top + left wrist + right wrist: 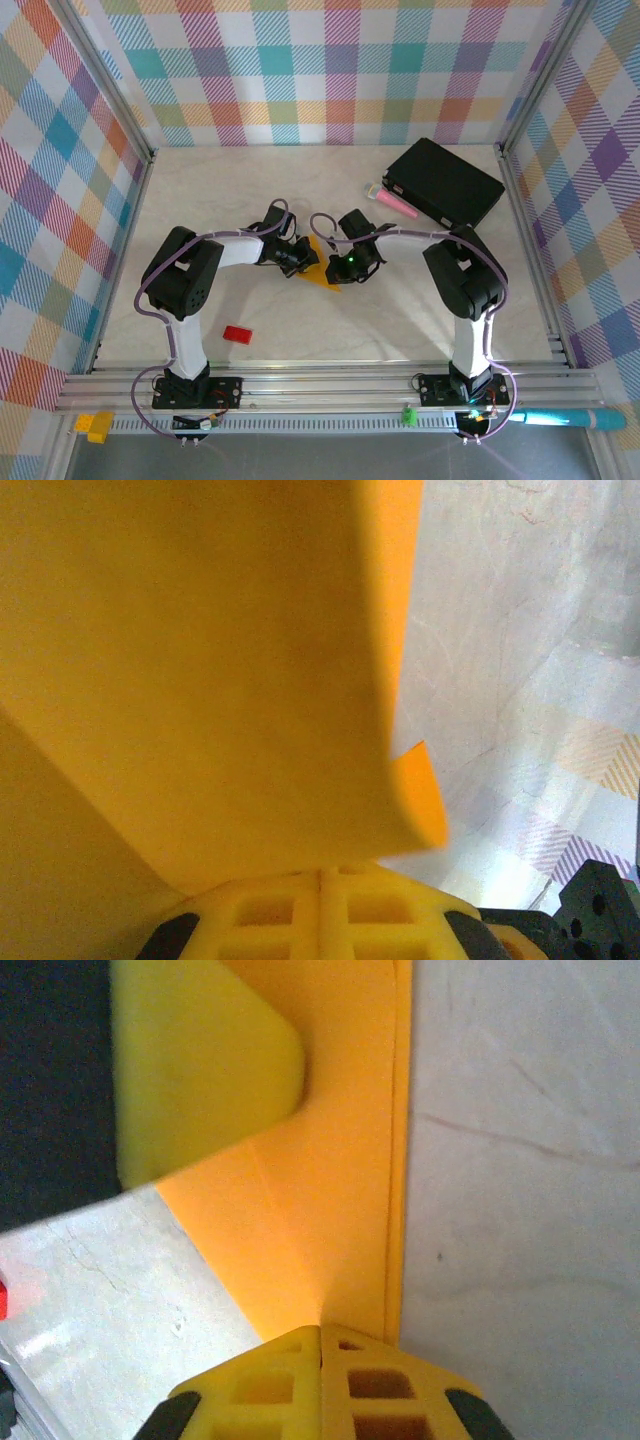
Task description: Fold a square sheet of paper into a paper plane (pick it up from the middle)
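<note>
Pale marbled worktop (250,190) inside plaid walls. At its middle the folded orange paper (322,275) is pinched between the left gripper (296,260) and the right gripper (343,266), both clamped on it. There is bare surface all round, with a black box (445,182) near the far right corner. The right wrist view shows the paper's doubled edge.

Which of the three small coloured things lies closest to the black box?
The pink stick, just beside the black box; the red block and the orange paper lie much further away.
</note>
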### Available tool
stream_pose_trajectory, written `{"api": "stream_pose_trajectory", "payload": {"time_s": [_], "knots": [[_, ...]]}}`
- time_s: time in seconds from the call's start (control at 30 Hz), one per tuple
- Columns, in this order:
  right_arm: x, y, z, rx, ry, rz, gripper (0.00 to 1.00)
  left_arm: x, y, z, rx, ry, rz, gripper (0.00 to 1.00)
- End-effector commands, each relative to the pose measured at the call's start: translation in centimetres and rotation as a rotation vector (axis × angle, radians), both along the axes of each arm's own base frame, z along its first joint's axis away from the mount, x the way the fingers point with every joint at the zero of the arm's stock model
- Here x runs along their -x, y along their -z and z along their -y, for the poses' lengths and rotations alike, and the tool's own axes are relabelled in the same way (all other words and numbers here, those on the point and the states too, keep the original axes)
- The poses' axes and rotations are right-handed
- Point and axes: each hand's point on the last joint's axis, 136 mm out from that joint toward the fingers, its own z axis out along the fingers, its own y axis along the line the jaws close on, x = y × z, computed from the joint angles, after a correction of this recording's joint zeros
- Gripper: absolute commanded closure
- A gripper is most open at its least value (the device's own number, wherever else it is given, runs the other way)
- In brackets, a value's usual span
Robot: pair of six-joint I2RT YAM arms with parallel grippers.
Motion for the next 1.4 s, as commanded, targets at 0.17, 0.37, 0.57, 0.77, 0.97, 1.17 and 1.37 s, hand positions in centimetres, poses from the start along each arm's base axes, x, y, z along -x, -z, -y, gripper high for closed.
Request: {"api": "stream_pose_trajectory", "payload": {"time_s": [0.17, 0.37, 0.57, 0.77, 0.97, 1.17, 1.37], "knots": [[6.7, 3.1, 6.7, 0.235, -0.005, -0.173, 0.96, 4.3, 8.6, -6.7, -0.357, -0.078, -0.191, 1.0], [6.1, 1.2, 6.8, 0.188, 0.032, -0.078, 0.95, 4.1, 8.4, -6.4, -0.339, -0.075, -0.184, 1.0], [2.6, -3.8, 2.9, -0.01, 0.112, 0.02, 0.85, 3.6, 7.6, -5.7, -0.307, -0.07, -0.165, 1.0], [-0.8, -5.4, -0.4, -0.117, 0.173, 0.035, 0.84, 3.2, 6.9, -5.0, -0.267, -0.072, -0.155, 1.0], [-2.3, -3.7, -2.0, -0.109, 0.192, -0.018, 0.92, 2.7, 6.0, -4.5, -0.243, -0.071, -0.137, 1.0], [-2.0, -1.7, -2.0, -0.065, 0.175, -0.062, 0.94, 2.1, 4.7, -3.6, -0.195, -0.062, -0.107, 1.0], [-0.6, 1.1, -0.3, 0.04, 0.175, -0.105, 0.94, 0.7, 2.0, -2.1, -0.126, -0.025, -0.015, 1.0]]}}
